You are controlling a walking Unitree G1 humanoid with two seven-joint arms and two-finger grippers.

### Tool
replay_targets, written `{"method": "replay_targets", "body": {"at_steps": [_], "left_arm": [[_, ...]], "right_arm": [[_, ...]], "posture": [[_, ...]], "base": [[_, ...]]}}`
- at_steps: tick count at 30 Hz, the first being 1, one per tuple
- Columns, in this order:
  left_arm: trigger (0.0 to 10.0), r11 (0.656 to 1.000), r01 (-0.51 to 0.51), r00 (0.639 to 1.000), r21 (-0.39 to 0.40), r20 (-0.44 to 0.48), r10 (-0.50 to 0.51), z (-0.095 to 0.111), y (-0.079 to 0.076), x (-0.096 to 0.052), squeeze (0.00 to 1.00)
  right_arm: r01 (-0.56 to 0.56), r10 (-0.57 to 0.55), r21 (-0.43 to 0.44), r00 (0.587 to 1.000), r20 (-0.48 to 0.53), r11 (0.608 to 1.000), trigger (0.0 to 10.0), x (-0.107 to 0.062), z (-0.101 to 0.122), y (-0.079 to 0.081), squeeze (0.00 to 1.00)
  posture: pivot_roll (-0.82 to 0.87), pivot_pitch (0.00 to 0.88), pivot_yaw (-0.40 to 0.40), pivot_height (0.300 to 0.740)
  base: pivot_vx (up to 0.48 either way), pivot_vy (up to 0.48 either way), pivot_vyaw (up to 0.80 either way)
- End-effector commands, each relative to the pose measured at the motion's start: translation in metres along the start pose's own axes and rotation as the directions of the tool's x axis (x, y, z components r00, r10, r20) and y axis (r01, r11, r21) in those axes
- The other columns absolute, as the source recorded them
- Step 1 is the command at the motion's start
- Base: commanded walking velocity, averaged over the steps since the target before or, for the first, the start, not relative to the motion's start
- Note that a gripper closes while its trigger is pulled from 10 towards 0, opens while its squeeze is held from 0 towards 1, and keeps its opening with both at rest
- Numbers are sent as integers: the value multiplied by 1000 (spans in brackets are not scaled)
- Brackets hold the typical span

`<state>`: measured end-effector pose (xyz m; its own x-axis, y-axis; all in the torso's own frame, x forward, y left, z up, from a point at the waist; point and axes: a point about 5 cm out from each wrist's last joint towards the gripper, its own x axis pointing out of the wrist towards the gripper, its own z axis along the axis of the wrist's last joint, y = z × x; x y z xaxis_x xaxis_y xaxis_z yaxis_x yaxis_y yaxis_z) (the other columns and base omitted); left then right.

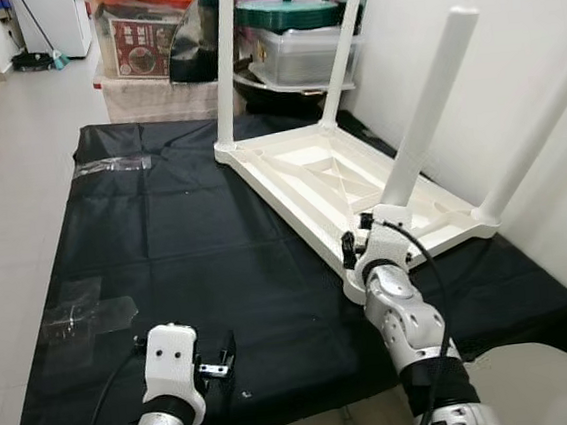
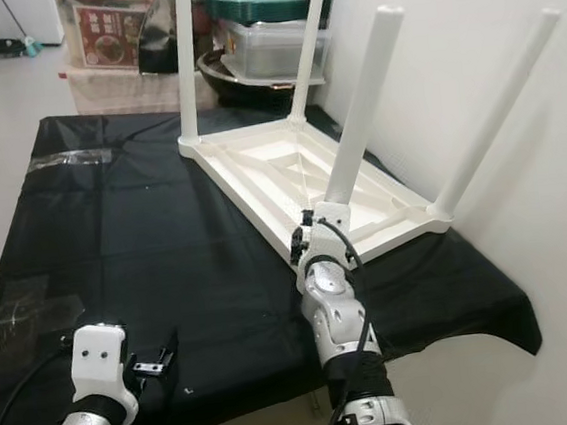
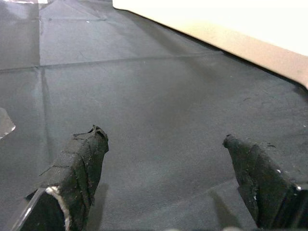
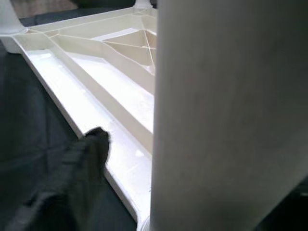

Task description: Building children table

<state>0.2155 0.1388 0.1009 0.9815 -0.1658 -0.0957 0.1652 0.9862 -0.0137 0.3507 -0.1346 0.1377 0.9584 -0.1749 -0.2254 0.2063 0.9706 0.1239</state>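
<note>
**Legs up, fourth one in hand**

Head views first: the white children's table [image 1: 320, 174] lies upside down on a black cloth [image 1: 166, 244] spread over a work table, hard by the wall on the robot's right. Four white legs stand up from its corners. The right pincer [image 1: 358, 237] sits at the base of the nearest leg [image 1: 425, 118], at the corner closest to the robot. The left pincer [image 1: 220, 356] hovers low over bare cloth, well apart from the table. Storage boxes [image 1: 298, 45] are stacked beyond the far end of the cloth.

Left wrist view: two black fingers [image 3: 77, 163] are spread wide with nothing between them, only cloth below and the table's pale edge [image 3: 240, 43] further off.

Right wrist view: the leg [image 4: 226, 115] rises very close to the camera, with one black finger [image 4: 72, 178] beside it over the ribbed underside [image 4: 110, 72]. The other finger is hidden, so I cannot tell whether this pincer is clamping the leg.

Judging by this, assembly is nearly done: all four legs are in place, the last perhaps being seated or tightened, and the table remains to be turned upright.
</note>
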Motion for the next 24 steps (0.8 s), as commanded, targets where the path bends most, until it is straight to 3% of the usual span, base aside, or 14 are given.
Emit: {"method": "replay_targets", "body": {"at_steps": [1, 5, 8, 10, 11, 12, 13, 14, 15, 19, 20, 21, 24], "left_arm": [[10000, 1000, 2, 1000, 0, -7, -2, -3, -1, 0, 0], [10000, 1000, 9, 1000, 0, -9, -9, -3, -1, 0, 0], [10000, 1000, 14, 1000, 3, -16, -14, -5, -2, -1, 0], [10000, 1000, 9, 1000, -5, -14, -9, -5, -2, 1, 0], [10000, 1000, 9, 1000, -5, -14, -9, -5, -2, 1, 0], [10000, 1000, 15, 1000, -5, -11, -15, -4, -3, 2, 0], [10000, 1000, 15, 1000, -5, -11, -15, -4, -3, 2, 0], [10000, 1000, 18, 1000, 5, -3, -18, -3, -3, 4, 0], [10000, 1000, 17, 1000, 9, 1, -17, -1, -2, 6, 0], [10000, 1000, 13, 1000, 11, 12, -13, 1, -2, 8, 0], [10000, 1000, 12, 1000, 11, 13, -12, 1, -1, 8, 0], [10000, 1000, 12, 1000, 11, 13, -12, 1, -1, 8, 0], [10000, 1000, 5, 1000, 13, 13, -5, 1, 1, 6, 0]], "right_arm": [[-33, 32, 41, 999, 27, 999, 10000, 5, 15, -7, 0], [-127, 120, 79, 989, 82, 989, 10000, 7, 30, -10, 0], [-285, 273, 83, 953, 127, 955, 10000, 7, 42, -9, 0], [-446, 440, 8, 885, 153, 895, 10000, 5, 44, -4, 0], [-446, 440, 8, 885, 153, 895, 10000, 5, 44, -4, 0], [-537, 536, -39, 830, 154, 843, 9686, 3, 43, 1, 0], [-537, 536, -39, 830, 154, 843, 9686, 3, 43, 1, 0], [-611, 616, -80, 774, 149, 787, 3255, 2, 42, 6, 0], [-646, 654, -101, 744, 138, 756, 0, 3, 39, 9, 0], [-646, 655, -110, 751, 81, 755, 0, 12, 29, 16, 0], [-696, 701, -88, 709, 78, 713, 0, 9, 27, 21, 0], [-696, 701, -88, 709, 78, 713, 0, 9, 27, 21, 0], [-820, 826, -101, 563, 27, 563, 0, -4, 16, 29, 0]], "posture": [[179, 0, -170, 740], [171, 0, -164, 740], [171, 0, -161, 740], [170, 0, -155, 740], [170, 0, -155, 740], [170, 0, -155, 740], [170, 0, -155, 740], [178, 0, -158, 740], [181, 0, -161, 740], [196, 0, -176, 740], [200, 0, -180, 740], [200, 0, -180, 740], [202, 0, -178, 740]], "base": [[0, 0, 0], [0, 0, 0], [0, 0, 0], [0, 0, 0], [0, 0, 0], [0, 0, 0], [0, 0, 0], [0, 0, 0], [0, 0, 0], [0, 0, 0], [0, 0, 0], [0, 0, 0], [0, 0, 0]]}}
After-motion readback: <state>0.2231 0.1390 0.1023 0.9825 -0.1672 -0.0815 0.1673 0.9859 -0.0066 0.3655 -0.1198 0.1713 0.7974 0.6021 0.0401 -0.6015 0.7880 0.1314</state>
